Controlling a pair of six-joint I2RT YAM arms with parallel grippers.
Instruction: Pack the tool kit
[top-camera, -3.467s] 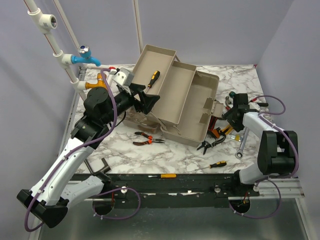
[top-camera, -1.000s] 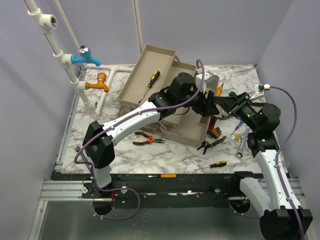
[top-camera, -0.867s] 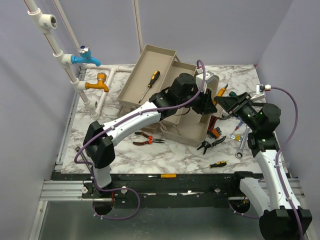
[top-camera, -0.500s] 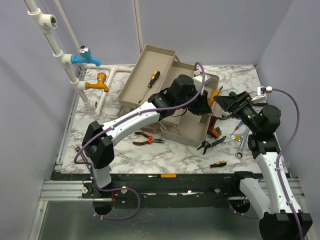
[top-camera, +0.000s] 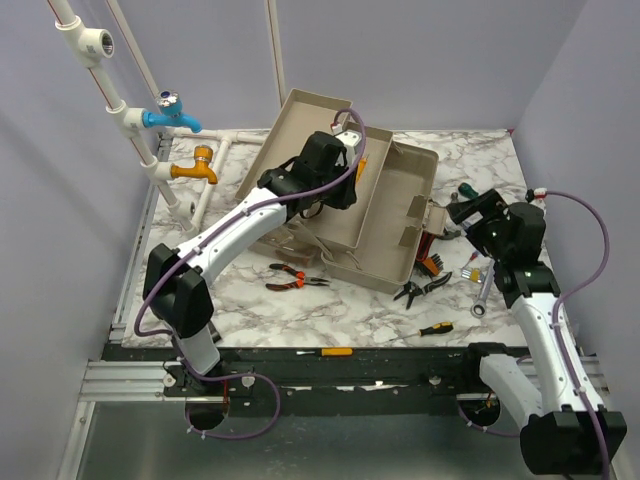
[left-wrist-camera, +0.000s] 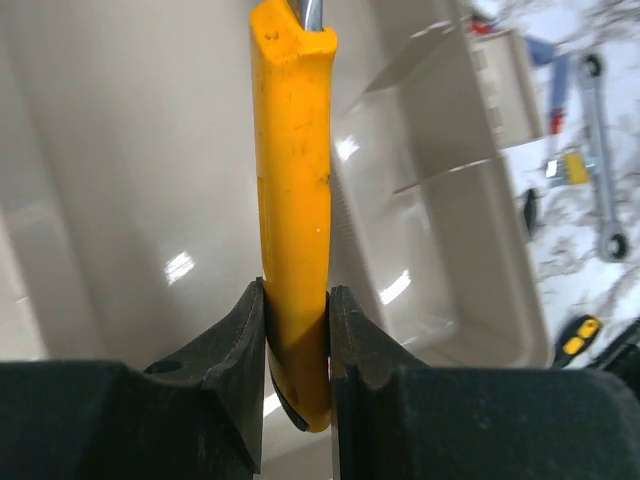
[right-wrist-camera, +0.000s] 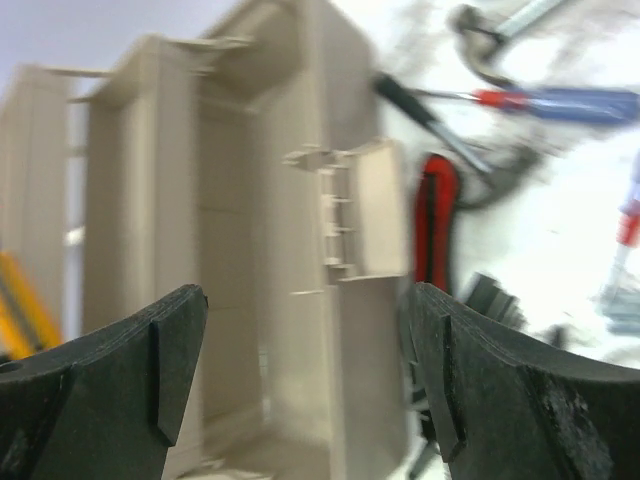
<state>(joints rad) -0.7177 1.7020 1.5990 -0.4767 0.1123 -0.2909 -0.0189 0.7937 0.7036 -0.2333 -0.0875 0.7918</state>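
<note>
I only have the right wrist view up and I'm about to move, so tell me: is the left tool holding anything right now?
Observer: Yes. The left tool is shut on a yellow-handled pair of pliers, with its metal jaws pointing away from the wrist.
Operator: Where is that arm relative to the box?
Observer: In the top view it reaches across from the left, and its tool hangs over the fold-out trays of the toolbox.
Operator: Is anything lying in front of the box that I can't see?
Observer: Red-handled pliers lie on the table, just in front of the toolbox on the left arm's side.
</note>
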